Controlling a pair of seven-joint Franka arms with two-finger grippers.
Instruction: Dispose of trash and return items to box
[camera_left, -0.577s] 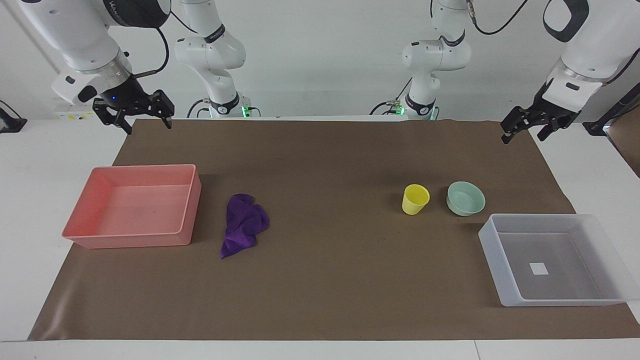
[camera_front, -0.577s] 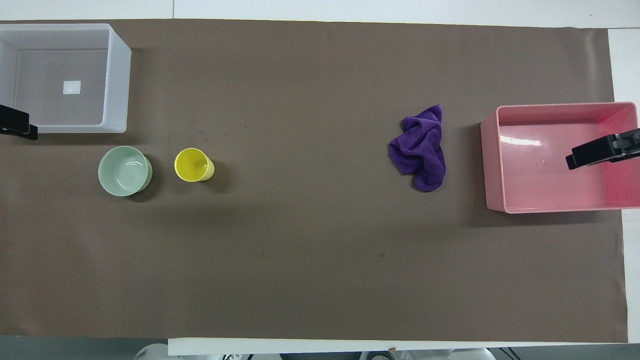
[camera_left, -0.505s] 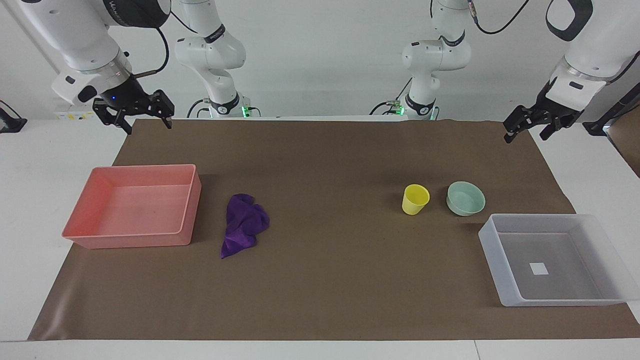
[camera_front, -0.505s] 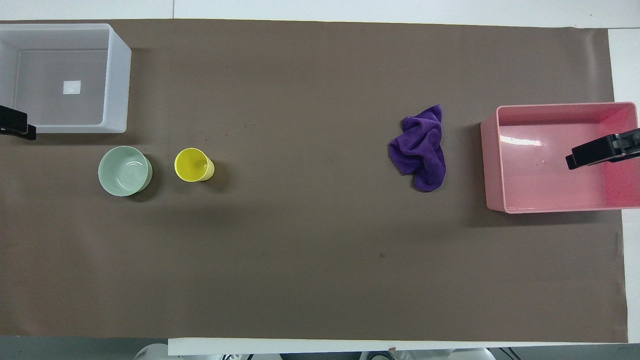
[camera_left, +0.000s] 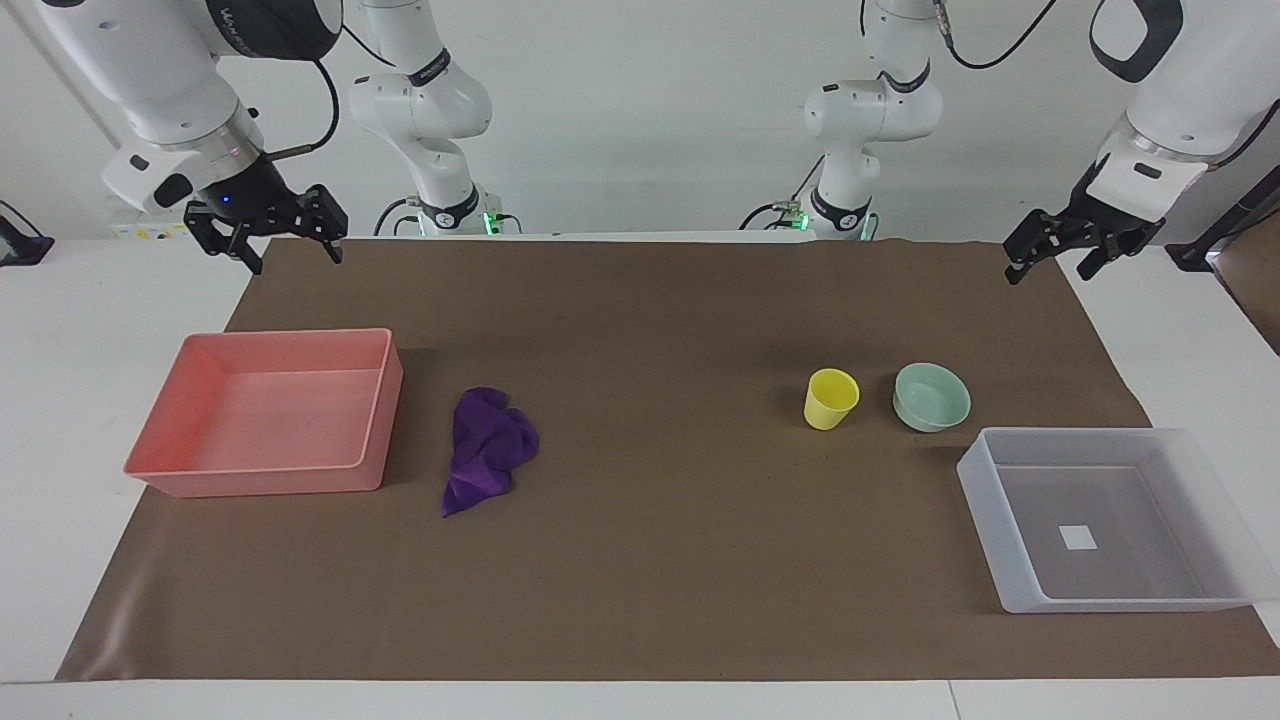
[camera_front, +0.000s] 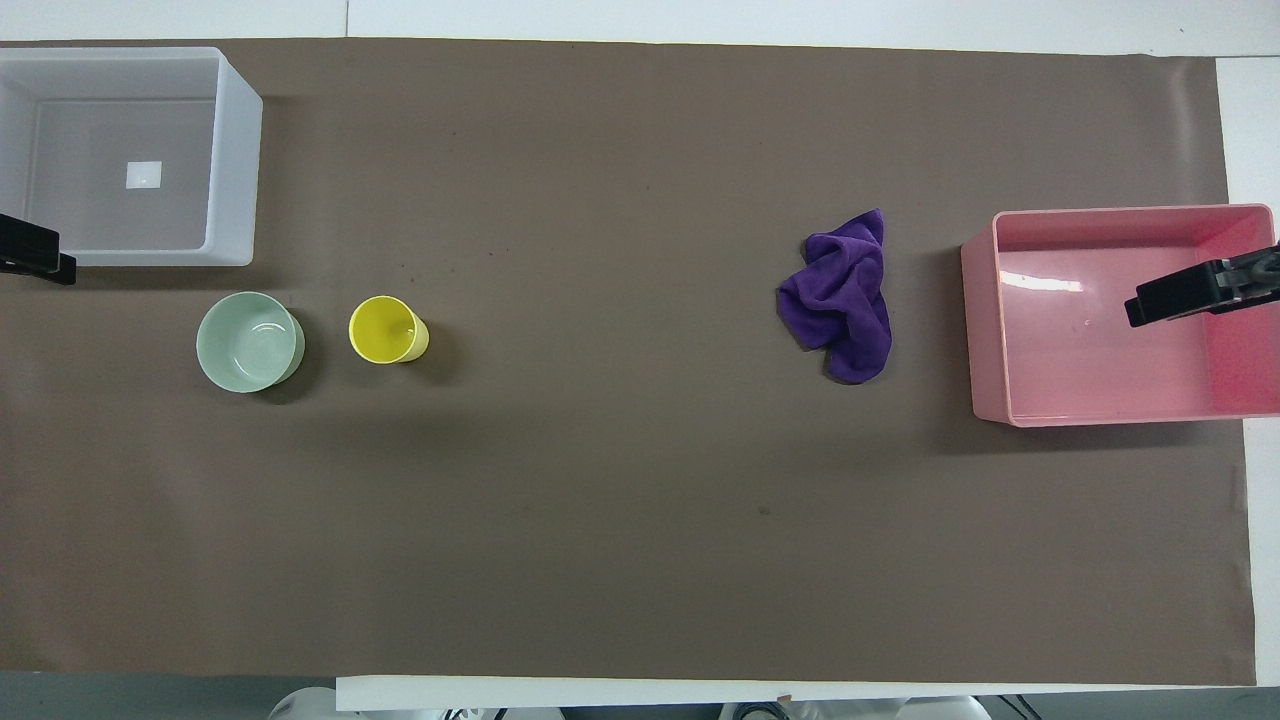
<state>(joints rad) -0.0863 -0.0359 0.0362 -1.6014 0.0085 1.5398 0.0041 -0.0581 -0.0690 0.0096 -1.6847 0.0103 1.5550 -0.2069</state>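
We take the brown mat (camera_left: 650, 560) as our landmark, since everything of the task lies on it. The purple rag (camera_left: 488, 448) lies crumpled on the mat toward the right arm's end, just beside the pink tray (camera_left: 375, 420) and apart from it, with bare mat between the two. The yellow cup (camera_left: 830, 398) stands upright on the mat toward the left arm's end, and the mint-green bowl (camera_left: 932, 396) sits just beside it, a little closer to that end, the two not touching. The clear box (camera_left: 985, 500) rests at the mat's corner at the left arm's end, farther from the robots than the bowl and near it; we see a small white label (camera_left: 1078, 537) on its bottom and nothing else in it. The pink tray holds nothing that we can see. Our right gripper (camera_left: 292, 252) hangs in the air over the pink tray at the right arm's end, its two fingers spread apart and holding nothing. Our left gripper (camera_left: 1048, 262) hangs in the air by the clear box at the left arm's end; its fingers too stand apart with nothing between them.
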